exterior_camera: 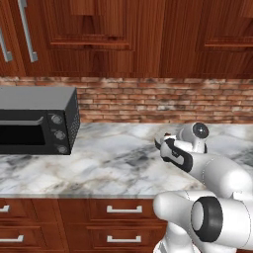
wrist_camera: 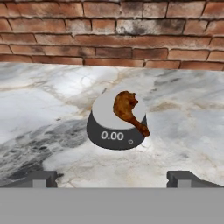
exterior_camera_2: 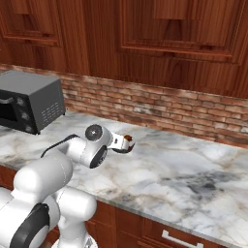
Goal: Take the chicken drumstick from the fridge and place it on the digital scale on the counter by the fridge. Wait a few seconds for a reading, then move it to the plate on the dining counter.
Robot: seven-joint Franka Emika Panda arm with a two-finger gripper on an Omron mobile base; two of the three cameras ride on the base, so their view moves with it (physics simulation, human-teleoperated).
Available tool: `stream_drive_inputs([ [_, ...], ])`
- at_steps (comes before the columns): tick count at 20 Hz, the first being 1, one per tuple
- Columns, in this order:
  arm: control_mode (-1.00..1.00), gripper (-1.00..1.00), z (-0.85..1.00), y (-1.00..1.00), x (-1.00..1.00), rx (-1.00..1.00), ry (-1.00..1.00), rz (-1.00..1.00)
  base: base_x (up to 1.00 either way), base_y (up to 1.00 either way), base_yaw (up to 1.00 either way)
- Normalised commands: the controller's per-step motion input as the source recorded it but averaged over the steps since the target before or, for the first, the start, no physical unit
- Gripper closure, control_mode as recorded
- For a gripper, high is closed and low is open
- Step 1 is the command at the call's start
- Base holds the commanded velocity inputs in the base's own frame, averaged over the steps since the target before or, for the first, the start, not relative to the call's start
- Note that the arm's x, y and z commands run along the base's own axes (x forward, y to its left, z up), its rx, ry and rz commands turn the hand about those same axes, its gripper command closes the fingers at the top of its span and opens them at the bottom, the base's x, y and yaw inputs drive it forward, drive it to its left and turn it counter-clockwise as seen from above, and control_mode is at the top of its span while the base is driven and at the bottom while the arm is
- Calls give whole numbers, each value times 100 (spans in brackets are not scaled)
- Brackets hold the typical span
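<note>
Chicken drumstick (wrist_camera: 128, 110) resting on digital scale (wrist_camera: 116, 131), marble bench (wrist_camera: 43, 113).
Tool (wrist_camera: 112, 178) at 6 o'clock of the scale, spread wide, gripping nothing; toaster oven (exterior_camera: 37, 120) far toward 9 o'clock.

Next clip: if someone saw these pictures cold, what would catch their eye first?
The brown chicken drumstick lying on the small round dark digital scale, whose display reads 0.00, on the grey-white marble counter before the red brick wall. Next, the white arm's gripper, jaws open and holding nothing, facing it. At the counter's left end sits a black toaster oven.
</note>
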Motion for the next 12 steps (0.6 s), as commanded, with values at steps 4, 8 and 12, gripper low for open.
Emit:
stream_drive_inputs([
  [4,-100,-100,0,0,0,0,0,0,0,0,0],
  [8,-100,-100,0,0,0,0,0,0,0,0,0],
  [12,-100,-100,0,0,0,0,0,0,0,0,0],
])
